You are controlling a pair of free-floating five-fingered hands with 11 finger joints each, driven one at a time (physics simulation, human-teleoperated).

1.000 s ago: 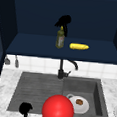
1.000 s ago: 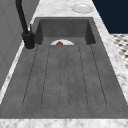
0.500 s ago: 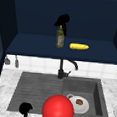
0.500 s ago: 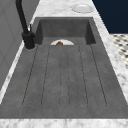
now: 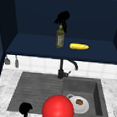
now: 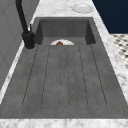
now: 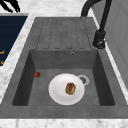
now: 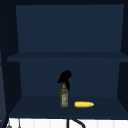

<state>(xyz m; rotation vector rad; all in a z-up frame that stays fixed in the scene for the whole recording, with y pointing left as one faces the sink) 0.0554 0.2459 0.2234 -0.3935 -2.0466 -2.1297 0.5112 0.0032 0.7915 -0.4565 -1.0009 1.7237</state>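
My right hand [image 5: 63, 16] is flat matte black all over, human-like in outline, a rounded palm mass with slim tapering fingers [image 5: 65, 27]. No cables, screws, seams or markings can be made out on it; no wrist, sleeve or arm joins it, and it ends bluntly at the palm. My left hand [image 5: 25, 108] is the same uniform black, a compact rounded blob of a shape with one short dark projection below. Neither surface shows shading or highlights.
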